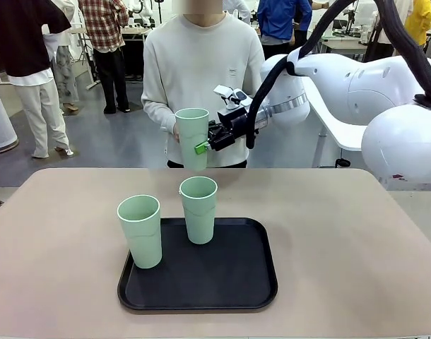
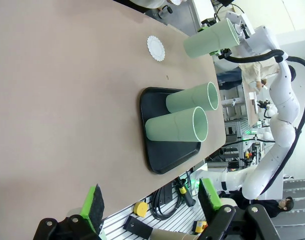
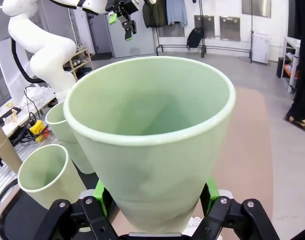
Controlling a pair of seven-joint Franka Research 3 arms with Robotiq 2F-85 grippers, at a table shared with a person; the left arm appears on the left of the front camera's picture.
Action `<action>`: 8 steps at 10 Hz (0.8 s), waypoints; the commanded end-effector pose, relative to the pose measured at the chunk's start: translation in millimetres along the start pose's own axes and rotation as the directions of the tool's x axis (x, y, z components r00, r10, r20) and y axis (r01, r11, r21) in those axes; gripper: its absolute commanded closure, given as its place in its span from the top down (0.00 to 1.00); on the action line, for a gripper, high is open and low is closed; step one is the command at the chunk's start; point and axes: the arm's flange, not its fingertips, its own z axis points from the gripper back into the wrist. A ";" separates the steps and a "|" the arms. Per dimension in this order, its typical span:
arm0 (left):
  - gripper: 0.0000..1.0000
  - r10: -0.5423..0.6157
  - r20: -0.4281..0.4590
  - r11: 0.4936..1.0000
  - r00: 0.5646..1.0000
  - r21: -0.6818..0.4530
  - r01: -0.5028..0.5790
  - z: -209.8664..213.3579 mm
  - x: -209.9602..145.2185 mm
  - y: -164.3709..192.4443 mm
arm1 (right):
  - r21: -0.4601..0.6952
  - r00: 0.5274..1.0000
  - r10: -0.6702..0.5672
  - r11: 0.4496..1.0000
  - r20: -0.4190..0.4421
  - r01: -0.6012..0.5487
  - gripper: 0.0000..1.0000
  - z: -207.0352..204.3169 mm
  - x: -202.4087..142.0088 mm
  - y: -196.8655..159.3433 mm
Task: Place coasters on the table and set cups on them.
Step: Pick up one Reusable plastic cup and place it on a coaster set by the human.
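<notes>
My right gripper [image 1: 201,147] is shut on a pale green cup [image 1: 192,138] and holds it upright in the air above the table's far edge [image 1: 293,176], in front of the person. In the right wrist view this cup [image 3: 152,140] sits between the green pads [image 3: 99,192]. Two more cups [image 1: 140,231] [image 1: 199,210] stand on the black tray [image 1: 237,282]. One white lacy coaster [image 2: 155,48] lies on the bare tan table [image 2: 67,90] beyond the tray, roughly below the held cup [image 2: 211,39]. My left gripper [image 2: 150,200] is open and holds nothing.
The person stands at the far side with a hand [image 1: 175,131] close behind the held cup. The tray [image 2: 160,150] lies in the middle of the table near my side. Other people and tables are farther back.
</notes>
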 end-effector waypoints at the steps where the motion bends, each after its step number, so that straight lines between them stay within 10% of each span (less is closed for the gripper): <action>1: 1.00 0.001 0.012 1.000 1.000 -0.013 -0.001 -1.1 1.2 -0.2 | 0.020 1.000 -0.002 1.000 -0.001 0.002 0.83 2.6 -0.1 2.7; 8: 1.00 0.001 0.012 1.000 1.000 -0.013 -0.001 -1.1 1.2 -0.2 | -0.122 0.997 0.076 0.990 0.014 -0.074 0.83 -9.8 -32.7 3.2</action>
